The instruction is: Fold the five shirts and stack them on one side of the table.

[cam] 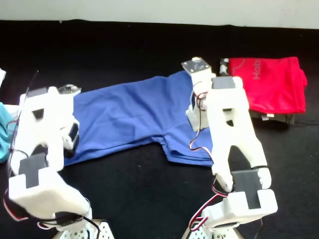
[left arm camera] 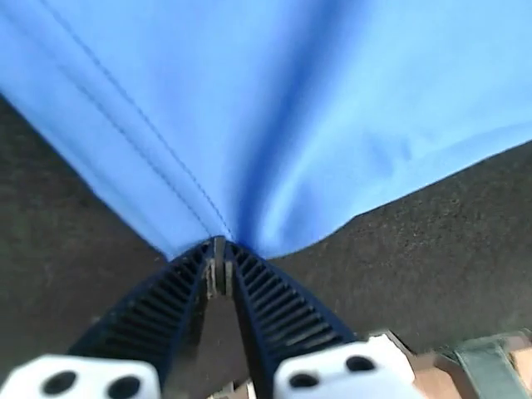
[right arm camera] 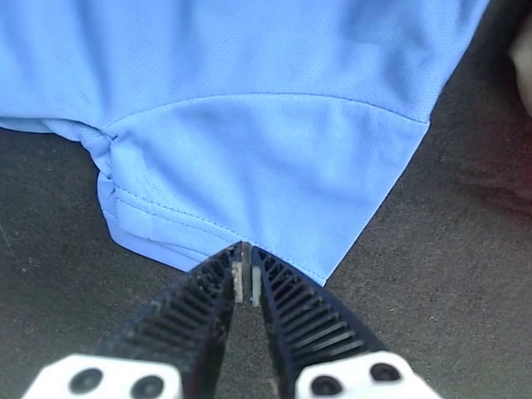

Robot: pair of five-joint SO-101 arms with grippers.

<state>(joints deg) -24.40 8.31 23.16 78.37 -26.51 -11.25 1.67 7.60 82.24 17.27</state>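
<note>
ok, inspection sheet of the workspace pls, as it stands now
Surface: black table, bare in front of the arms.
Job's things: blue shirt spread flat mid-table, one sleeve towards the arms. Red shirt folded at the far right, on something dark. Teal cloth at the left edge, cut off by the frame.
Clutter: small white thing at the left edge, cannot tell what.
Grippers: left claw shut on the blue shirt's edge; right claw shut on its sleeve hem.
Cables: wires loop along the right arm, with more at both bases, none on the shirts.
Surroundings: pale wall behind the table.
</note>
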